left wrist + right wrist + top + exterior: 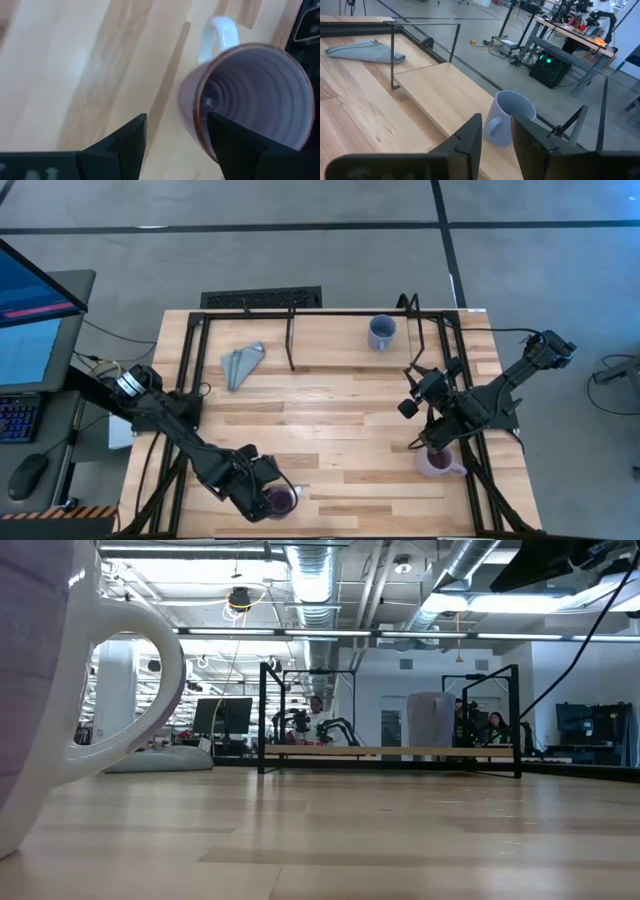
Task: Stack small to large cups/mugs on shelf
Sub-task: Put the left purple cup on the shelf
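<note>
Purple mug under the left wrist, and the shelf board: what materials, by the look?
The purple mug looks like glazed ceramic: glossy concentric throwing rings inside, a brownish rim edge and a smooth white handle, though coated stoneware can't be ruled out. The shelf board looks like pale, matte wood or laminate with faint grain; its frame looks like thin black painted metal tube.
</note>
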